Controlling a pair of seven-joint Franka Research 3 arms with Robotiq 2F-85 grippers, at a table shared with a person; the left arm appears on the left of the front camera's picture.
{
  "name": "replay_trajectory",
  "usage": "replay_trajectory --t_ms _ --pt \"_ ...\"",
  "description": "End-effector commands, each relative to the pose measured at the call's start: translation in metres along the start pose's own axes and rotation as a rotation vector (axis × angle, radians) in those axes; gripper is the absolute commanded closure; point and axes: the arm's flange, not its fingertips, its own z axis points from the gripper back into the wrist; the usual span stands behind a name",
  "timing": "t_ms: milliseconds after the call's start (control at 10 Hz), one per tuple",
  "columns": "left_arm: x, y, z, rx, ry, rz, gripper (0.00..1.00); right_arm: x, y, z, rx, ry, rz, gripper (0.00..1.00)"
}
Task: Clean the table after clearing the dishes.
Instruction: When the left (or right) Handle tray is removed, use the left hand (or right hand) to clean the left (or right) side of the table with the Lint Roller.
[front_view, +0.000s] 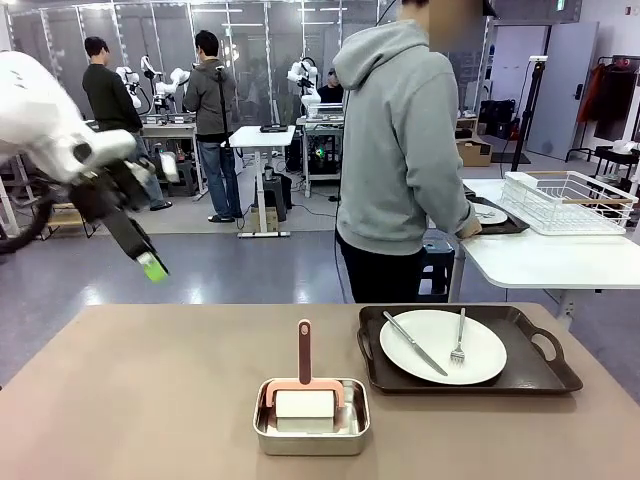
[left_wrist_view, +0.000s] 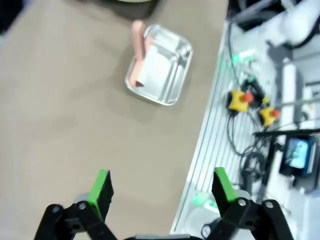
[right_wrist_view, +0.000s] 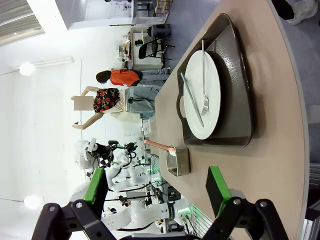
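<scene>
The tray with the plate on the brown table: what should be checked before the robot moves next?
1. Left pincer open and empty: ok.
2. Right pincer open and empty: ok.
3. Knife and fork lying on the plate: ok.
4. Table cleared of dishes: not ok, the tray sits on it.
5. Person away from the tray, busy at the white table: ok.
6. Pink-handled tool resting in the steel pan: ok.

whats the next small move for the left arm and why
Probably lower the open left gripper toward the pink handle in the steel pan, without wiping yet: one tray with a plate is on the table.
</scene>
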Motion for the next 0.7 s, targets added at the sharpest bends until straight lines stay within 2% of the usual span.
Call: replay_trajectory --t_ms 0,200,300,400,600 --pt "0.008 -0.009 -0.041 0.063 0.081 -0.14 0.0 -0.002 0.004 0.001 0.004 -0.003 -0.003 0.0" --pt "0.029 -0.015 -0.079 0.073 0.127 -0.221 0.0 -0.002 0.004 0.001 0.004 -0.003 -0.003 0.0" --pt "0.034 -0.015 -0.086 0.058 0.134 -0.221 0.0 -0.002 0.004 0.001 0.004 -0.003 -0.003 0.0" --pt "0.034 -0.021 -0.075 0.028 0.122 -0.175 0.0 -0.002 0.004 0.001 0.004 -0.003 -0.003 0.0" --pt "0.034 -0.021 -0.075 0.028 0.122 -0.175 0.0 -0.002 0.004 0.001 0.004 -0.003 -0.003 0.0"
